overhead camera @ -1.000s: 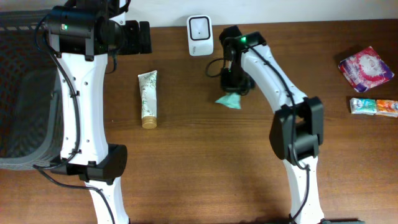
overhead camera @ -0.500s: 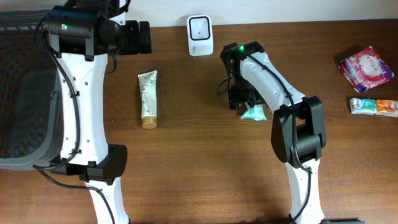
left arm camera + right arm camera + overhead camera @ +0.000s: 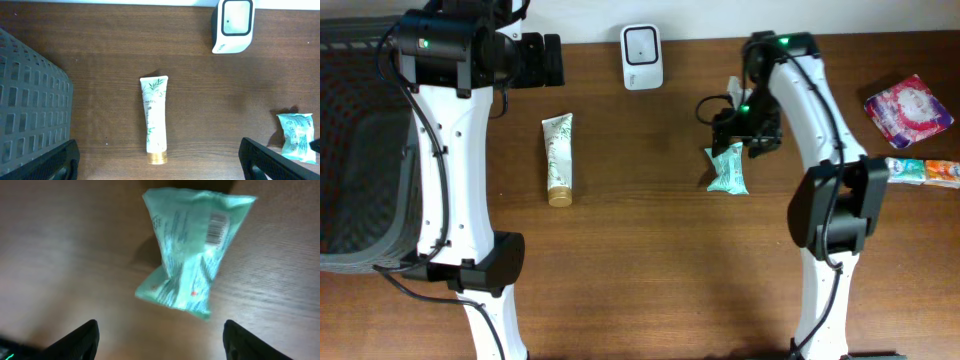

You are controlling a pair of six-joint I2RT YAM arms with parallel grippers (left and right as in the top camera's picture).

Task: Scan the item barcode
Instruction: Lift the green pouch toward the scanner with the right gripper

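One grey basket at left, green packet, tube on table.

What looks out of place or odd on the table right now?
The green packet lies twisted and crumpled on the table near the open right gripper, barcode facing up, apart from the scanner. Nothing else stands out.

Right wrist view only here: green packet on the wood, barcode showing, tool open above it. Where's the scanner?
Observer: The white scanner stands at the far edge of the table, toward the left arm's side of the green packet.
Operator: Anything lying between them?
Observer: Only bare wood; a tube lies further left, beyond the scanner.
Operator: Where's the left tool?
Observer: The left tool is open, near the far edge, left of the scanner.
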